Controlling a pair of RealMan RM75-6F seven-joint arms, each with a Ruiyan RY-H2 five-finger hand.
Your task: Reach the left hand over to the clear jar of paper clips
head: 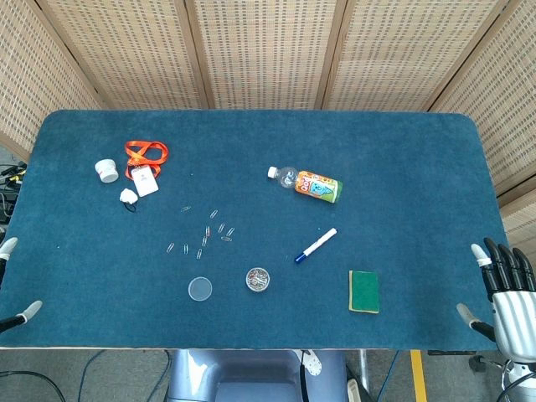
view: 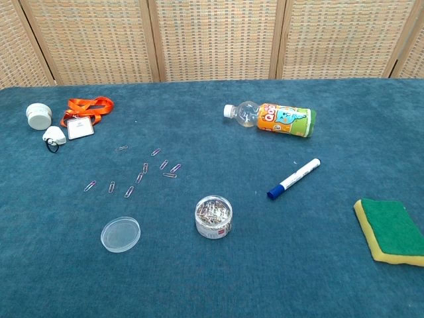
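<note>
The clear jar of paper clips point(head: 258, 279) point(view: 213, 216) stands open near the table's front middle, with its round clear lid point(head: 199, 289) point(view: 120, 234) lying flat to its left. Loose paper clips point(head: 205, 230) point(view: 142, 173) are scattered behind the lid. Only a few fingertips of my left hand point(head: 23, 313) show at the far left edge of the head view, apart and holding nothing, far from the jar. At the table's front right edge my right hand point(head: 505, 289) is open with its fingers spread. Neither hand shows in the chest view.
An orange-labelled bottle point(head: 310, 184) point(view: 275, 119) lies behind the jar, with a blue-capped marker point(head: 316, 245) point(view: 293, 179) right of it. A green and yellow sponge point(head: 363, 291) point(view: 391, 230) lies front right. At back left are an orange lanyard with badge point(head: 144, 167) and a small white jar point(head: 106, 171).
</note>
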